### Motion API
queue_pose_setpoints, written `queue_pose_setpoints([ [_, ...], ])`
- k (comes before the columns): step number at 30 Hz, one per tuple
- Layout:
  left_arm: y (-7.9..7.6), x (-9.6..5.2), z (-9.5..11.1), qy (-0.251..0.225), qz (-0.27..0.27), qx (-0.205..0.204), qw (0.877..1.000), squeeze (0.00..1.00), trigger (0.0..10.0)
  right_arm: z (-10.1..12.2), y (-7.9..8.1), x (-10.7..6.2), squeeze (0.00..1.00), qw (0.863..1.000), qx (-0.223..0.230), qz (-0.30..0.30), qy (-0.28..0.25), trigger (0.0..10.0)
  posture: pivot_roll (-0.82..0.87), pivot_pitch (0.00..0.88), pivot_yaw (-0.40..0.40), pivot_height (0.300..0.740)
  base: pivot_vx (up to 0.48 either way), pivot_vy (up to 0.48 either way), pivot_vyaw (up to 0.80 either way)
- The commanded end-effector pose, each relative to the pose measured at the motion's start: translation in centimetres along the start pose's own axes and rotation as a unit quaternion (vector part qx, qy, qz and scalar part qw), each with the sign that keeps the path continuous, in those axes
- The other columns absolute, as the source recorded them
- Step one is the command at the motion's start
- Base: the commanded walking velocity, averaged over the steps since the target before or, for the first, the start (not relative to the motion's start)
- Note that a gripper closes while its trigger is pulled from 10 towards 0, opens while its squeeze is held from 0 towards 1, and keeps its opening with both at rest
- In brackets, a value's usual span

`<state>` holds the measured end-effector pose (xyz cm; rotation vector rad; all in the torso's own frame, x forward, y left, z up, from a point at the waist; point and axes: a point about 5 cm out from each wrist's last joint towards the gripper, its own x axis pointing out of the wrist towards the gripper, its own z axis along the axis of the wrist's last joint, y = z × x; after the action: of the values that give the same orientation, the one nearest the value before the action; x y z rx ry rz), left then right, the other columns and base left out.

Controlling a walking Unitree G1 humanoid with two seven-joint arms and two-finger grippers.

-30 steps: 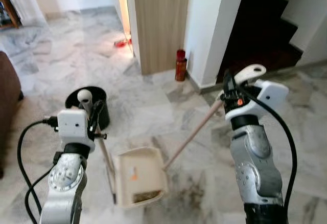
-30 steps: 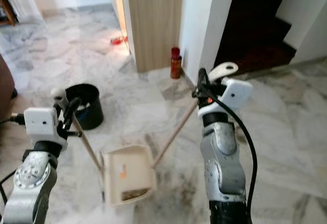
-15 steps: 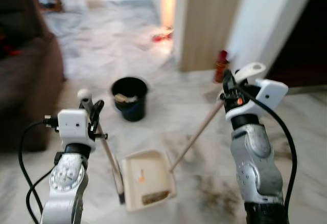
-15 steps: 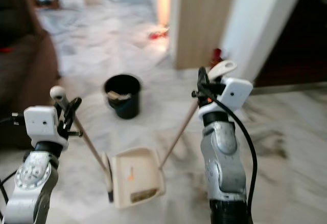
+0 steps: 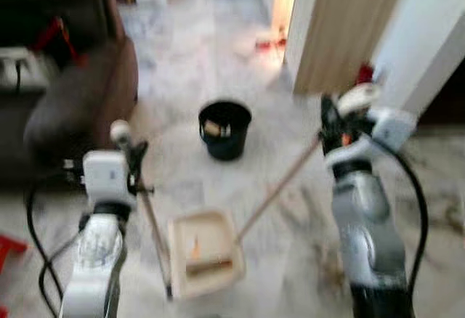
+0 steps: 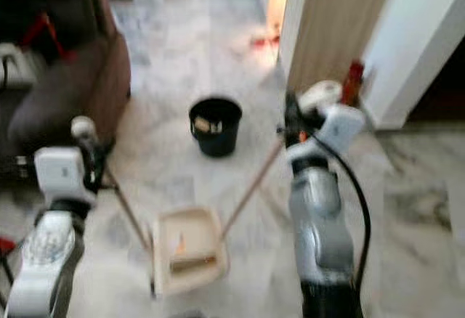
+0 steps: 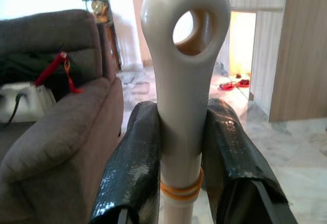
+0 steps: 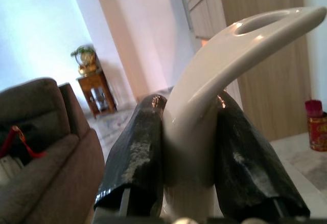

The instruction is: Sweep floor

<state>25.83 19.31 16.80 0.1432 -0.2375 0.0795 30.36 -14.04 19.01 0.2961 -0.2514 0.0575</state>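
The left tool (image 7: 180, 183) pinches the cream handle (image 7: 181, 88) of a brush between its two black fingers (image 7: 134, 170), the looped end of the handle rising just above them. From the head camera we see that handle's thin stick (image 5: 152, 231) slant down to the floor beside a cream dustpan (image 5: 203, 254). The right tool (image 8: 190, 170) is likewise pressed tight on a curved cream grip (image 8: 230, 55); its long wooden pole (image 5: 280, 187) runs down and across to the dustpan's right side. The dustpan lies flat on the pale marble floor (image 5: 182, 115) between our two silver arms, with a strip of brownish dirt (image 5: 207, 266) and a small orange fleck in its tray. Beyond it, well apart, stands a black bucket (image 5: 224, 129) holding some scraps. A dark brown sofa (image 5: 80, 100) fills the left side of the room; a wooden panel (image 5: 345, 27) and a white wall (image 5: 429, 35) stand to the right, a red bottle (image 6: 354, 78) at their foot. The head views are blurred.
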Motion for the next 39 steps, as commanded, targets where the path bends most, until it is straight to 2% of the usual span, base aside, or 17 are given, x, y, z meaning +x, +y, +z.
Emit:
queue_pose_setpoints([
  [1,-0.10,0.10,0.95,-0.022,0.000,0.000,1.000,0.00,10.0,1.58,0.49,0.36,0.00,0.999,0.009,0.012,-0.036,10.0,0.04,0.057,0.012,0.740,0.247,0.000,0.00],
  [39,0.11,0.24,1.10,-0.020,0.001,0.005,1.000,0.00,10.0,1.59,1.17,0.50,0.00,0.999,0.027,0.017,-0.037,10.0,0.05,0.060,0.022,0.740,0.301,0.000,0.00],
])
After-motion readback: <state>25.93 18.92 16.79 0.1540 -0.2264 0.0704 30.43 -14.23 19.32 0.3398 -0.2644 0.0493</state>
